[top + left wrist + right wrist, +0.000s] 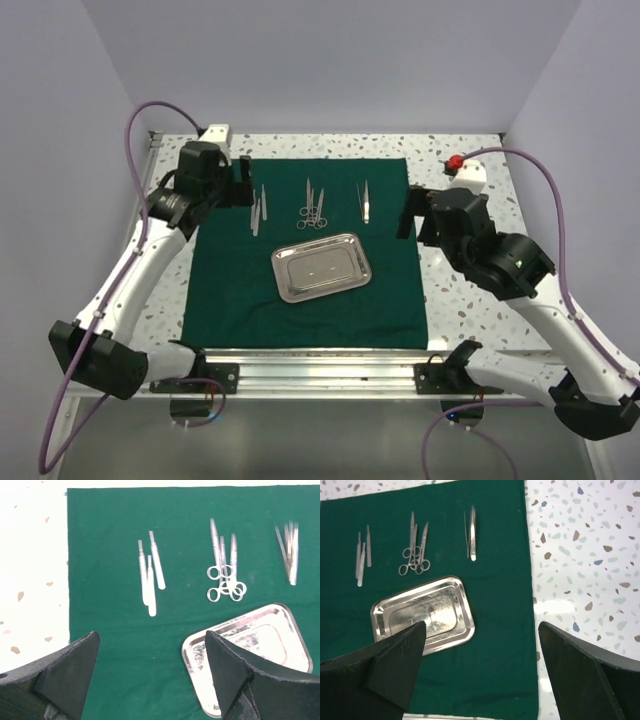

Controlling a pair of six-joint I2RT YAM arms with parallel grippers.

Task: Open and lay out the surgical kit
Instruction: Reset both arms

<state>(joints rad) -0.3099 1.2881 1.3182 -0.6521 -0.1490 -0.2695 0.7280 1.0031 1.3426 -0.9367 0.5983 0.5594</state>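
Speckled tabletop (470, 300) carries the dark green cloth (230, 300) spread flat, and both arms bend inward over it — left gripper (240, 183) above its far-left edge, right gripper (405, 212) above its right edge, each spread wide and holding nothing. Ahead of the left gripper lie flat handles (150, 577), ring-handled forceps (225, 577) and tweezers (289, 555) in a row, with the steel tray (260, 645) partly behind one finger. The right wrist view shows the tray ahead-left of that gripper and table beyond the cloth's edge.
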